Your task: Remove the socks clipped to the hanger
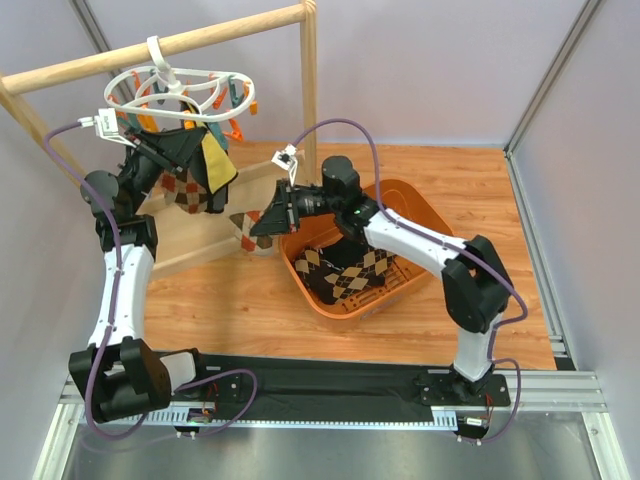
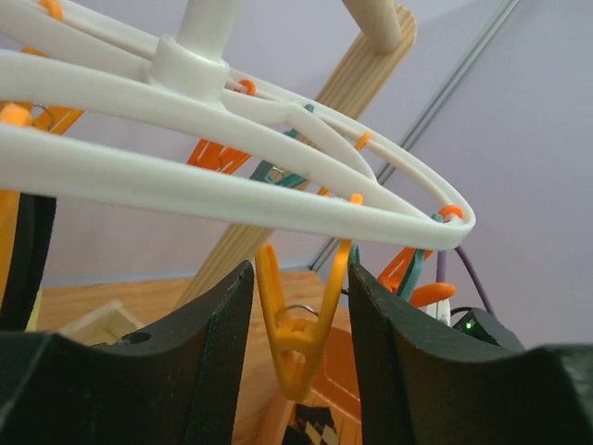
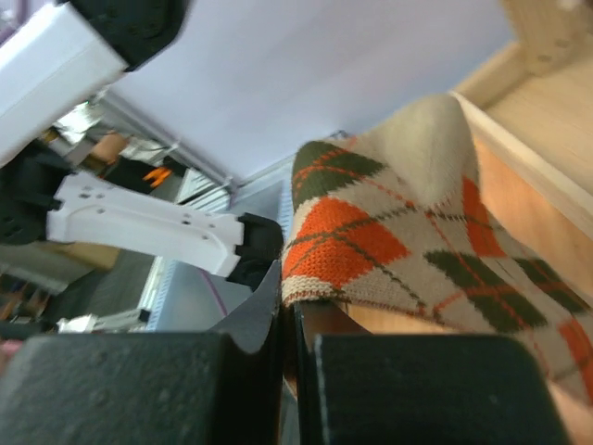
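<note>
Under hanger rim (image 2: 278, 199), left gripper (image 2: 301, 278) wide astride clip (image 2: 295, 343), right gripper (image 3: 285, 292) pinching sock (image 3: 389, 222).

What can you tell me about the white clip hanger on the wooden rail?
The hanger is a white plastic oval ring with openwork spokes meeting at a central hub, its hook over the wooden rail. Orange and teal clips dangle from its rim. One orange clip hangs between the open fingers of the left gripper. Dark socks hang beneath it.

White hanger (image 2: 232, 199), orange clip (image 2: 296, 324), beige-orange argyle sock (image 3: 371, 232).
</note>
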`<action>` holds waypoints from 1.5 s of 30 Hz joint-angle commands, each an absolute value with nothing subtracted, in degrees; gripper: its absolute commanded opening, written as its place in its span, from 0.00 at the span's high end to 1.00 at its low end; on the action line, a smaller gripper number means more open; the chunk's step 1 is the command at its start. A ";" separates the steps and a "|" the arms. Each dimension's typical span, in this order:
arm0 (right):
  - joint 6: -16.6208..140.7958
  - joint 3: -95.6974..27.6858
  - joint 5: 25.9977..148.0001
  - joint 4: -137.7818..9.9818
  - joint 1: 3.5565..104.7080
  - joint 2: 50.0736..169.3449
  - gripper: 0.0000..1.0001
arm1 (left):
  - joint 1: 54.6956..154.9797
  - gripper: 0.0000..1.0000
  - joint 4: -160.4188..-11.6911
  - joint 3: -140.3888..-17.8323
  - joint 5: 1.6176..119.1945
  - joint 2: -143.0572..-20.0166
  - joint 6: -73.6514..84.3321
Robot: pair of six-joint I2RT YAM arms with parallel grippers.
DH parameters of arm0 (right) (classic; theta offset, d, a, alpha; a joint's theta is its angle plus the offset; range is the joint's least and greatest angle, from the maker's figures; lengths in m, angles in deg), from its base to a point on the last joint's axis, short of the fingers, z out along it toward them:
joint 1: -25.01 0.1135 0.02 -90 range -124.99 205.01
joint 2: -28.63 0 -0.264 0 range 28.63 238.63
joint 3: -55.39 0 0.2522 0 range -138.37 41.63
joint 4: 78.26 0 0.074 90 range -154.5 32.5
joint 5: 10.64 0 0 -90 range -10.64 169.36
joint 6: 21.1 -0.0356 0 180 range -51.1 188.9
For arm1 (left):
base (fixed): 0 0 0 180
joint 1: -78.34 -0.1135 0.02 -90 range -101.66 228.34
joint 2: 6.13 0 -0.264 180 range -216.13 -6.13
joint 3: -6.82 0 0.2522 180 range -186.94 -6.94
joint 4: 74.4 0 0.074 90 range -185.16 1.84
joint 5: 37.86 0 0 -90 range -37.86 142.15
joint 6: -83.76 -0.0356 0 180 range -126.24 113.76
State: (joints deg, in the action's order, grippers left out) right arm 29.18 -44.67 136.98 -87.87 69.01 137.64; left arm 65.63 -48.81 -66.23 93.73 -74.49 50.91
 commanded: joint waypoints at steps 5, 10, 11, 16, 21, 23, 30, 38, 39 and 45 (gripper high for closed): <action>44.81 -37.13 119.01 -64.87 66.84 122.25 1.00 | 65.94 0.41 -56.67 -63.72 92.05 -68.80 44.83; 51.40 -35.80 107.15 -50.91 66.14 112.84 1.00 | 65.95 0.38 -62.05 -61.09 91.17 -65.82 41.05; 51.85 -35.89 105.91 -49.22 65.79 111.87 1.00 | 65.95 0.38 -64.32 -60.56 91.26 -65.20 39.74; 52.47 -36.24 92.03 -36.84 63.42 105.63 1.00 | 65.95 0.37 -72.23 -58.62 89.51 -59.94 33.94; 51.85 -35.28 84.38 -29.78 62.53 103.86 0.99 | 65.94 0.37 -89.89 -61.25 82.04 -56.23 24.11; 50.98 -33.35 83.23 -30.47 62.53 103.69 0.99 | 65.86 0.37 -96.90 -63.18 77.91 -56.40 22.25; 49.92 -25.70 79.72 -35.49 62.45 107.72 0.61 | 61.56 0.35 -106.17 -64.16 64.99 -55.44 22.76; 50.62 -27.28 76.10 -33.12 62.45 103.69 0.27 | 56.98 0.33 -93.88 -64.07 75.34 -60.00 24.61; 50.62 -27.54 76.28 -33.03 62.45 103.25 0.25 | 57.07 0.34 -92.74 -64.16 76.22 -61.31 24.78; 50.53 -28.24 80.83 -33.47 62.53 100.09 0.21 | 56.98 0.34 -83.77 -64.51 80.97 -63.96 25.66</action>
State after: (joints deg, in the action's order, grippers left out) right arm 50.12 -26.07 78.63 -32.20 62.41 102.47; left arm 57.24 -92.23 -62.18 76.74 -63.71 25.09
